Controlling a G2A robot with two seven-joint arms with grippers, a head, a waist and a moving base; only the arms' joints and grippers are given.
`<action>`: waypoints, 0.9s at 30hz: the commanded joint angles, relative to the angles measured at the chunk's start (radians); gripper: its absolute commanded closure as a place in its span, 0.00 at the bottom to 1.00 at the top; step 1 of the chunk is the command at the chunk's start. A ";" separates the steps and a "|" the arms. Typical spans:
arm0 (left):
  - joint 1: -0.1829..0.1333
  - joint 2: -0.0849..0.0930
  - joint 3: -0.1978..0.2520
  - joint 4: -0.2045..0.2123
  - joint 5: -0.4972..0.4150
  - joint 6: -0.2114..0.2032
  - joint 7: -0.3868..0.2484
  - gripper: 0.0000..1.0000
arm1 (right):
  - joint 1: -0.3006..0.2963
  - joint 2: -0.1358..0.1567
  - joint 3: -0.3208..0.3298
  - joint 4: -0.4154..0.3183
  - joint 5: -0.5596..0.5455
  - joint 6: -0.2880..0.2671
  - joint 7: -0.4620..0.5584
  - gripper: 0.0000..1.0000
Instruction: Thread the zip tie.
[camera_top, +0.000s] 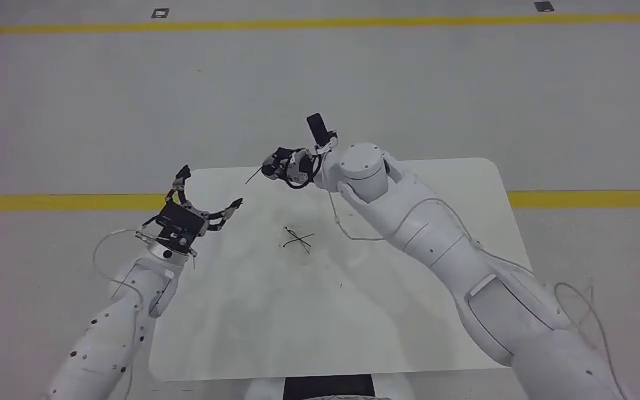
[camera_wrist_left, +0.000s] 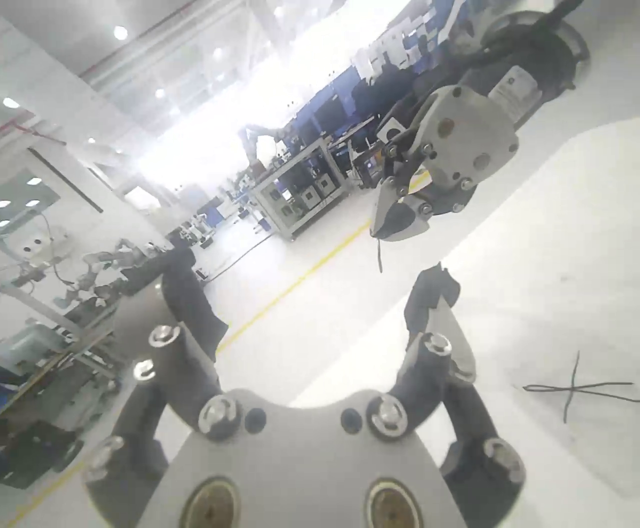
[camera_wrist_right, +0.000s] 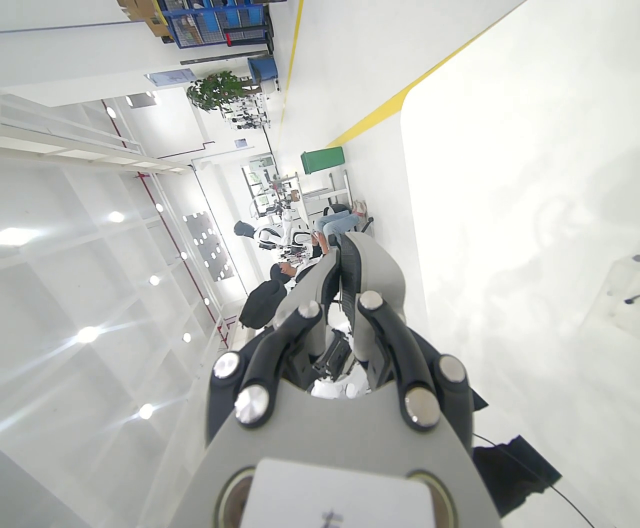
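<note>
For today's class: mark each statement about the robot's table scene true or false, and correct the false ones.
1. The left pincer is open and holds nothing. True.
2. The right pincer is open. False: it is shut on a thin zip tie, which sticks out from its tips.
3. Loose zip ties lie crossed on the table. True.
4. The left pincer touches the held zip tie. False: the two are apart, with a gap between them.
</note>
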 joint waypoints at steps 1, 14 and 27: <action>-0.012 0.007 0.007 0.005 0.000 0.006 -0.011 0.00 | -0.012 0.000 0.005 -0.017 -0.010 -0.001 -0.006 1.00; -0.066 0.070 0.119 0.031 0.000 0.014 -0.009 0.00 | -0.007 -0.015 -0.014 -0.008 -0.002 0.004 0.051 1.00; -0.103 0.117 0.189 0.050 0.000 0.081 -0.020 0.00 | -0.032 -0.010 -0.007 -0.022 -0.041 0.004 0.012 1.00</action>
